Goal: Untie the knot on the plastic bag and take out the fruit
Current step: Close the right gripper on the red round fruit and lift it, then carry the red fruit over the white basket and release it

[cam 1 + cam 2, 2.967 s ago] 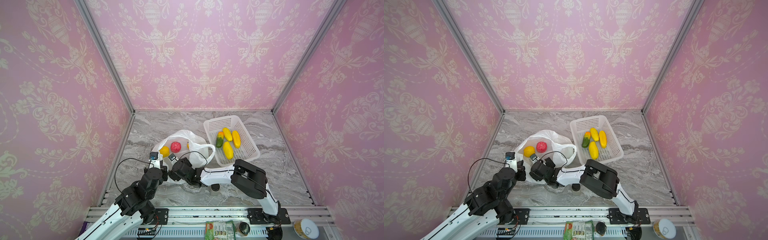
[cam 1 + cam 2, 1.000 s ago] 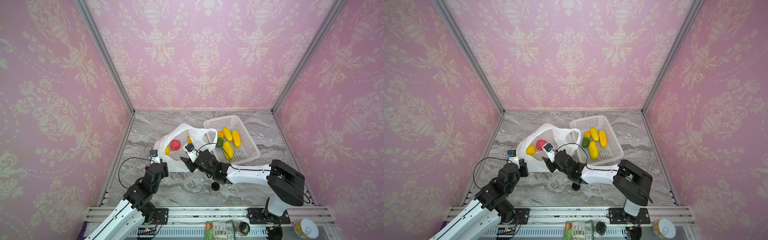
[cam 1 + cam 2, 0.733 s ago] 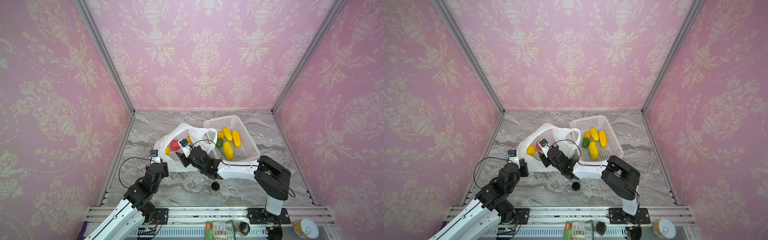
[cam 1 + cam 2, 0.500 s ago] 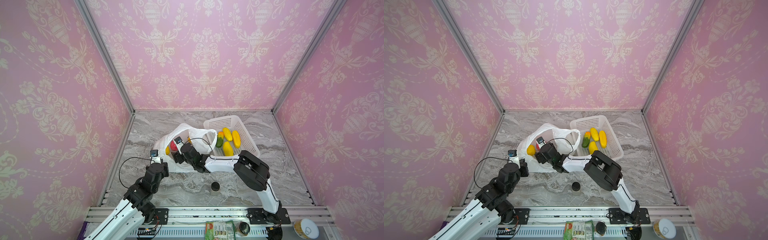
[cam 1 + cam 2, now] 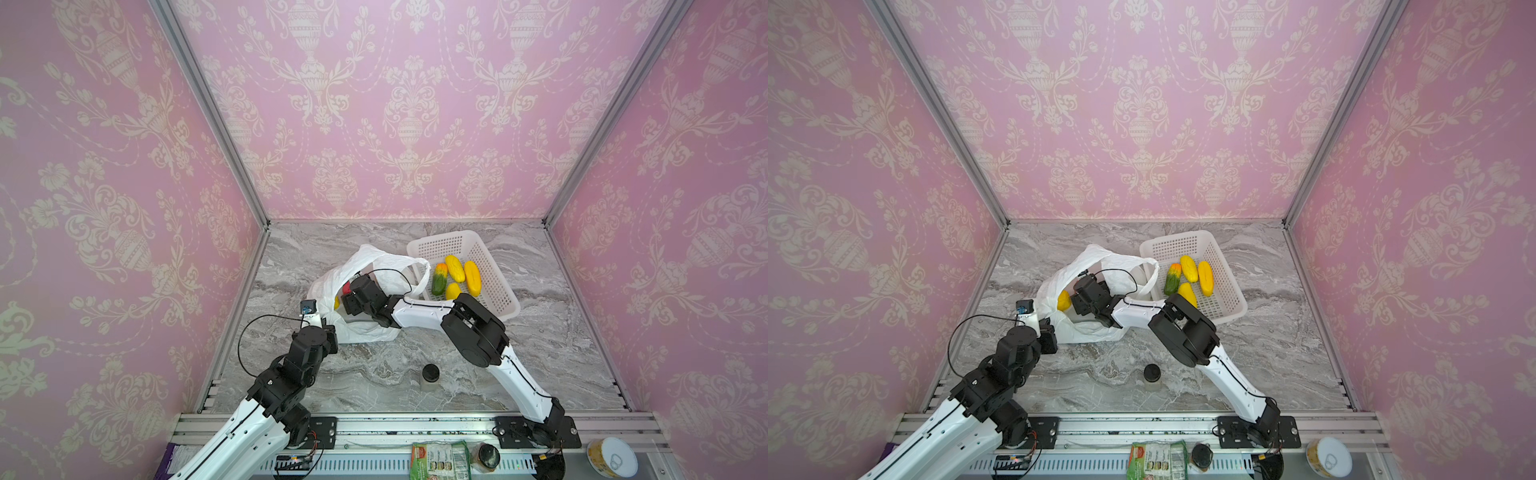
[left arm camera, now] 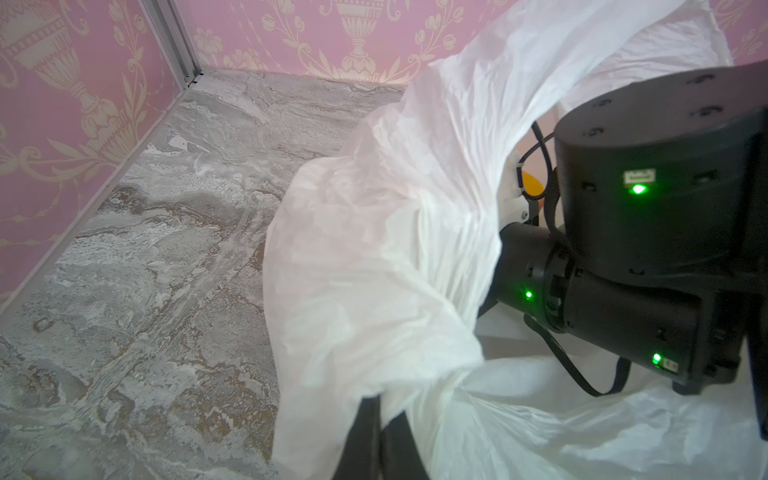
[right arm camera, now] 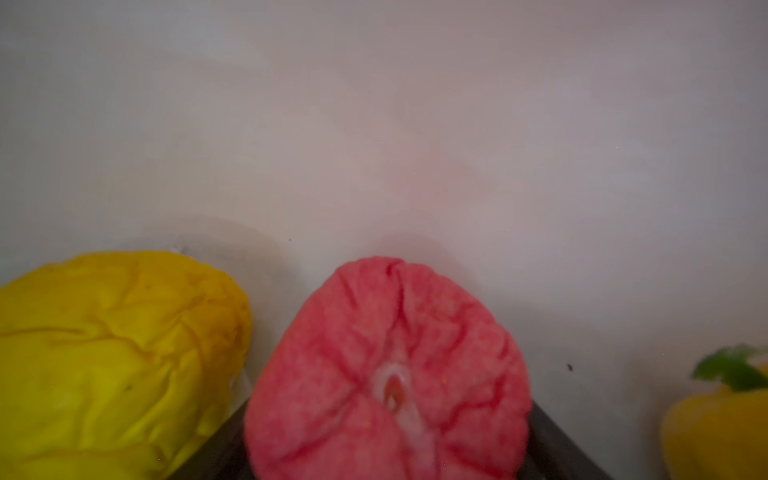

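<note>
We see the plastic bag (image 5: 362, 330) lying on the marble table (image 5: 540, 332), just beside the white basket (image 5: 440, 245), with its mouth open. The left gripper (image 6: 384, 415) is closed tight on a fold at the bag's edge, and the thin plastic is pinched between its two dark fingers. The right gripper (image 5: 348, 300) reaches inside the bag. In the right wrist view a pink-red fruit (image 7: 386, 374) sits between its fingers (image 7: 557, 449), which stand wide apart, one on each side of it (whether they press on it or only frame it, we cannot tell). Near this fruit, also inside the bag, lie a wrinkled yellow fruit (image 7: 116, 353) and a yellow piece with a green stem (image 7: 723, 424). In both top views four more pieces lie in the basket: a green-and-orange piece (image 5: 439, 279) and three yellow pieces (image 5: 472, 277). A small dark-lidded jar (image 5: 431, 372) stands upright on the table, well apart from the bag.
</note>
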`<state>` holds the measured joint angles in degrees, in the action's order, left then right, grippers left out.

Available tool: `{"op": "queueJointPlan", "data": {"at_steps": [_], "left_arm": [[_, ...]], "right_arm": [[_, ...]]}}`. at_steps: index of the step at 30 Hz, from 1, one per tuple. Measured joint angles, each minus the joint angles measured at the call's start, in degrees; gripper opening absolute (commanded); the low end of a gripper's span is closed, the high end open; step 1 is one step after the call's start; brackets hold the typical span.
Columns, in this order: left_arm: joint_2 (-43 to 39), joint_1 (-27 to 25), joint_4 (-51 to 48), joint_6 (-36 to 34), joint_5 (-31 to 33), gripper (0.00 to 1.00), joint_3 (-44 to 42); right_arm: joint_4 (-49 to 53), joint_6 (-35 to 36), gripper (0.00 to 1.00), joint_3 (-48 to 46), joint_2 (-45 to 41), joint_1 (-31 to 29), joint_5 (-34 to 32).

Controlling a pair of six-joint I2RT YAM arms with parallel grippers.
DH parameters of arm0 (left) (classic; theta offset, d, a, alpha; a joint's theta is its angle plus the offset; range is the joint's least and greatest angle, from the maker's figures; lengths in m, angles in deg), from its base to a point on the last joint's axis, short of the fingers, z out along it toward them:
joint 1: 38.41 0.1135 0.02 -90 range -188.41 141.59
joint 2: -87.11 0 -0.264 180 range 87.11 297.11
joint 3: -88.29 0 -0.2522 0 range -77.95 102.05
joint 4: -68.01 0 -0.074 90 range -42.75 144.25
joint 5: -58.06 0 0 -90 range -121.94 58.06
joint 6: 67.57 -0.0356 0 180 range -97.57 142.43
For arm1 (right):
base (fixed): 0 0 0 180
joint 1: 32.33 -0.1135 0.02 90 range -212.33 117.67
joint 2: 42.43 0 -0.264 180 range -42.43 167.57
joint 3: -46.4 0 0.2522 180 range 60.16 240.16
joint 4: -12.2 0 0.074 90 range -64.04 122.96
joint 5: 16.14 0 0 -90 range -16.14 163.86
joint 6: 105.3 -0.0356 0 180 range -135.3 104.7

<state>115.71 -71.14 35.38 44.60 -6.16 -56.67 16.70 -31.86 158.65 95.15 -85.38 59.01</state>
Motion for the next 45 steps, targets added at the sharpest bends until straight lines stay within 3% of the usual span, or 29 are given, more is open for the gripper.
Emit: {"op": "queueJointPlan", "data": {"at_steps": [4, 10, 22, 27, 35, 45], "left_arm": [[0.0, 0.0, 0.0, 0.0, 0.0, 0.00, 0.0], [0.0, 0.1, 0.0, 0.0, 0.0, 0.00, 0.0], [0.1, 0.0, 0.0, 0.0, 0.0, 0.00, 0.0], [0.0, 0.1, 0.0, 0.0, 0.0, 0.00, 0.0], [0.1, 0.1, 0.5, 0.0, 0.0, 0.00, -0.1], [0.0, 0.3, 0.7, 0.0, 0.0, 0.00, -0.1]], "right_arm": [[-0.7, -0.1, 0.45, -0.4, -0.1, -0.1, 1.8], [-5.1, 2.1, 0.37, -12.7, -8.0, -1.2, 2.1], [-21.8, 11.4, 0.31, -38.5, -32.3, -8.3, 1.0], [-25.6, 13.8, 0.31, -46.6, -41.6, -8.5, -1.2], [-27.0, 17.0, 0.29, -49.5, -50.1, -8.1, -9.7], [-22.5, 17.0, 0.23, -45.9, -45.7, -7.1, -13.3]]}}
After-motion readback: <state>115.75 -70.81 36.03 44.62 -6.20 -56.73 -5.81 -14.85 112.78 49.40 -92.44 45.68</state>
